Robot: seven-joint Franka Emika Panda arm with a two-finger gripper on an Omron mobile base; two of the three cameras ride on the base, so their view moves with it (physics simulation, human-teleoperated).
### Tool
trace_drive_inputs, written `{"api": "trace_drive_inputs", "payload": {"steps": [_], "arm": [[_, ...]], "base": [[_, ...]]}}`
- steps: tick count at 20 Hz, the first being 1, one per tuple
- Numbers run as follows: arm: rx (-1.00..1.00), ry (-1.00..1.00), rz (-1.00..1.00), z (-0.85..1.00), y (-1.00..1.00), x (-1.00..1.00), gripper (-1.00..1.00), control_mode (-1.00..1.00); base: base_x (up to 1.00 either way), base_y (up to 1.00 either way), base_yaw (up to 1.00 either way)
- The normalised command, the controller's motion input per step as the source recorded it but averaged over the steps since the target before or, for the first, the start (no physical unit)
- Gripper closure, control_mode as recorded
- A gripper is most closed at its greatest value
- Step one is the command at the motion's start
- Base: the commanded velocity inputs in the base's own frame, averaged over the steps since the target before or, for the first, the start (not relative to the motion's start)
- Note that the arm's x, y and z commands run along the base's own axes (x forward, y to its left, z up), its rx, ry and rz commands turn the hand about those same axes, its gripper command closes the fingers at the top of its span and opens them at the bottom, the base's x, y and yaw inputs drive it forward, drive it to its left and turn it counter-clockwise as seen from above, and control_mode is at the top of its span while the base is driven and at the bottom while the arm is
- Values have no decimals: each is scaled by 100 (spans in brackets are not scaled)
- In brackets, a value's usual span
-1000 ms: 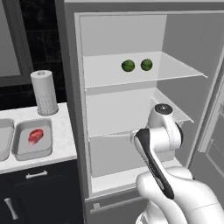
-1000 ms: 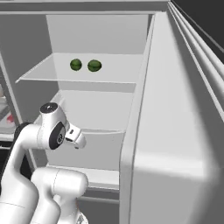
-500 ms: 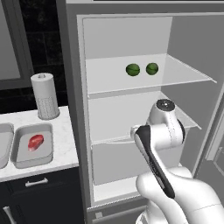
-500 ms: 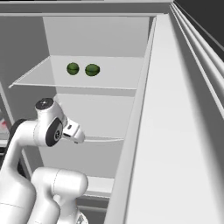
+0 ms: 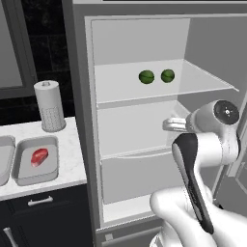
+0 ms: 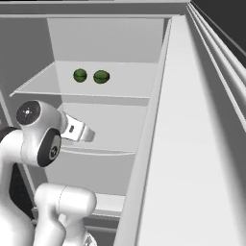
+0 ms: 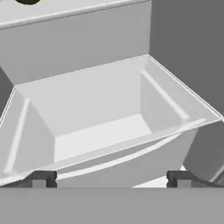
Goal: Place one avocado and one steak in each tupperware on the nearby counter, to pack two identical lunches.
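Base shifted forward; fingers (image 7: 111,178) spread wide, facing fridge drawer (image 7: 100,127).

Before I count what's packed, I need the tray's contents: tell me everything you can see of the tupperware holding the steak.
The tupperware is a shallow light-grey rectangular tray with rounded corners and a raised rim, plastic-looking and lidless. It lies flat on the white marble-look counter, left of the open fridge and in front of a white cylinder. One red steak rests inside it; no avocado is in it.
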Motion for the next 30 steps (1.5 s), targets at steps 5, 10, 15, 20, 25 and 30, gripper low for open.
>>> {"api": "trace_drive_inputs", "payload": {"steps": [5, 10, 15, 20, 25, 30], "arm": [[0, -30, 0, 100, -27, -31, -100, -100], [0, -8, 4, 100, -8, -2, -100, -100], [-3, 36, 5, 63, 0, 60, -100, -100], [-5, 1, 6, -12, 4, 36, -100, -100], [-2, 1, 3, -18, 0, 98, -100, -100], [0, 4, 0, 0, 0, 100, -100, -100]], "base": [[0, 0, 0], [0, 0, 0], [0, 0, 0], [0, 0, 0], [0, 0, 0], [0, 0, 0]]}}
